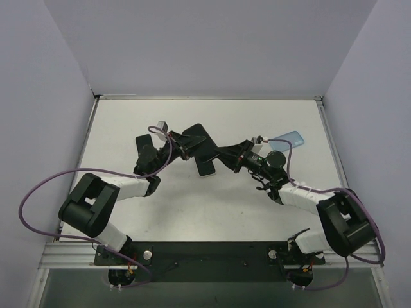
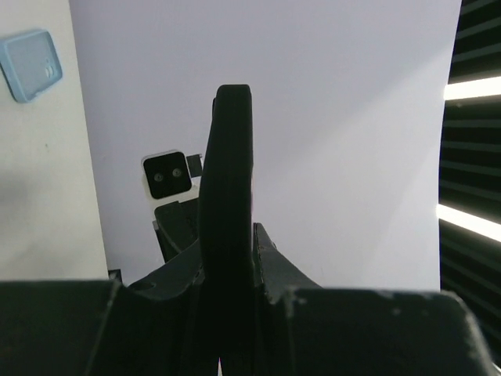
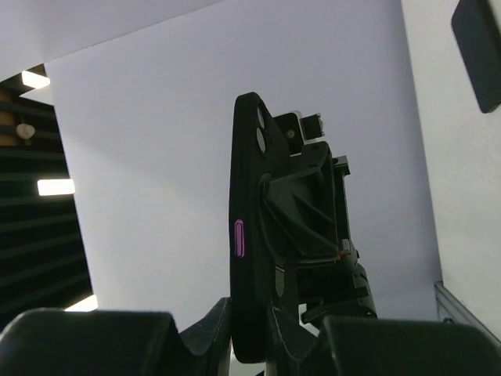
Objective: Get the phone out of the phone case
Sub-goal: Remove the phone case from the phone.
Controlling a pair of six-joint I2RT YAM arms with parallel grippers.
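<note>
Both arms meet mid-counter. The matte black rubbery phone case is held in the air between them, well above the white counter. It shows edge-on in both wrist views, so the phone itself can't be told apart from its shell, and I can't tell if any corner has popped.

- **Left end effector**: clamped shut on one end of the black phone case, fingers pressing both flat faces.
- **Right end effector**: also closed on the case, at the opposite end. The small purple side button sits just above its fingers and the camera cutout is at the far tip.
- **Light blue rounded plastic case**: lies flat on the counter near the right arm's wrist. It is not involved.

Step in hand, by my judgement, is separating the shell from the phone while both ends are pinched.

- Squeezing both faces at both ends only locks the phone in.
- One side should hold firm while the other regrips onto the case rim only and peels a corner lip back.
- Start at the cutout end, where the rubber likely flexes most.
- Bend gently and avoid twisting the slab.
- Keep it low over the counter in case the phone drops free.
- Keep the fingers off the purple side button.
</note>
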